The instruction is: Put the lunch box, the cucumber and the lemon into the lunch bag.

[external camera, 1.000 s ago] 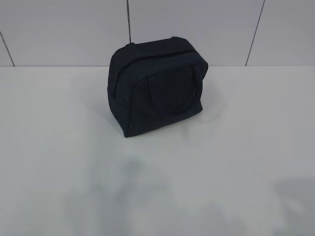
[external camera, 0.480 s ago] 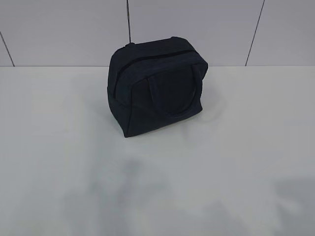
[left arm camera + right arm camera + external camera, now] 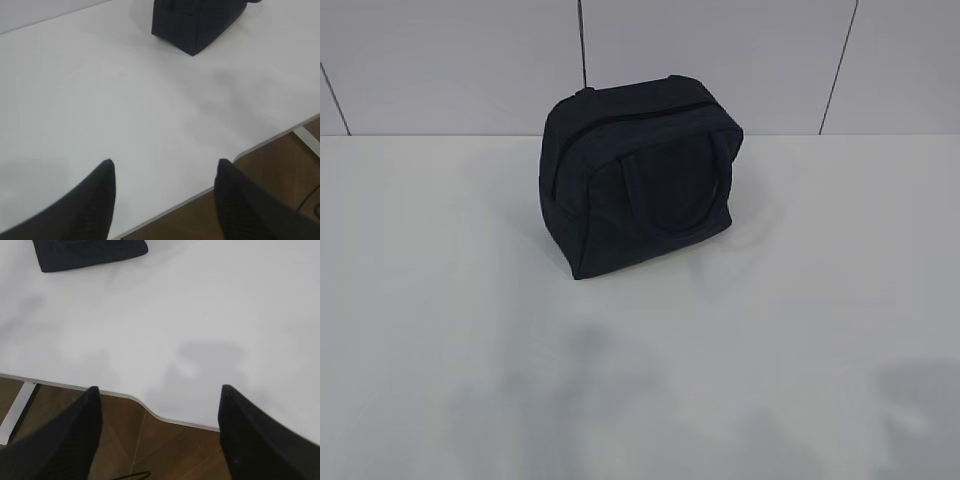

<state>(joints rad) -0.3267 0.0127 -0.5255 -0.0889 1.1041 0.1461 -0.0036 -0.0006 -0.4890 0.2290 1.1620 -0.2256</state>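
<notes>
Lunch bag [image 3: 638, 182] sits upright toward the back of the white counter [image 3: 800, 300], just in front of the tiled wall [image 3: 720, 60]. Zipper line runs closed across the top, one loop handle lies flat vs. the near face. Lunch box, cucumber, lemon: can't see any of them in these views. Both arms hang back over the counter's near edge, well apart from the bag. Left gripper [image 3: 162, 200]: jaws spread wide, nothing btwn them, counter edge and brown floor [image 3: 280, 170] below. Right gripper [image 3: 157, 432]: jaws also wide apart, holding nothing, over the notch in the counter edge. Bag's bottom corner peeks in at the top of both wrist views.
</notes>
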